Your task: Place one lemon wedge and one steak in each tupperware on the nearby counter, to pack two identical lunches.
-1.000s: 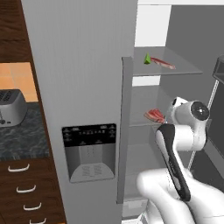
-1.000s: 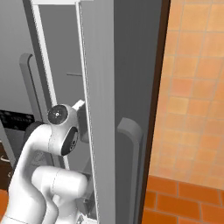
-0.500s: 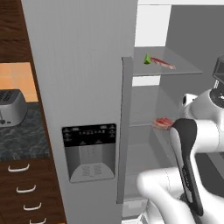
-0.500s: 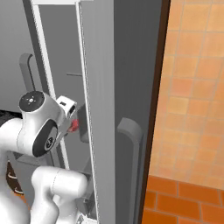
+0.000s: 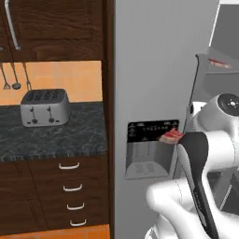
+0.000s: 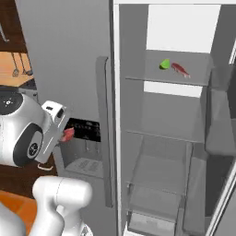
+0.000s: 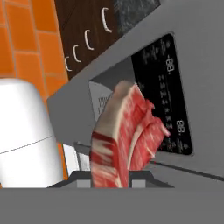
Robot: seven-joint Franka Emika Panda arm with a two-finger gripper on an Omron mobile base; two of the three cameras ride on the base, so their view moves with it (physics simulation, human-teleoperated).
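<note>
**Red steak carried out of the fridge toward the counter**

Left base view. The whole picture has swung since a second ago, so the camera has turned with the base: the fridge shelves that filled the right half are now a sliver at 2 o'clock, and the counter with its toaster has come in at 9 o'clock. The steak sits just right of centre, in front of the dispenser panel. No tupperware can be made out on the visible stretch of counter.

Right base view. The gripper is at 9 o'clock, pinching the steak before the closed fridge door. At 1 o'clock, on the upper shelf of the open compartment, a lemon wedge and a second steak lie near each other.

Hand view. The jaws are pressed onto the steak, which stands on edge at 6 o'clock against the dispenser panel; cabinet drawers lie at 11 o'clock.

Judgement: one steak is in transit, and the shelf items remain to be fetched.
</note>
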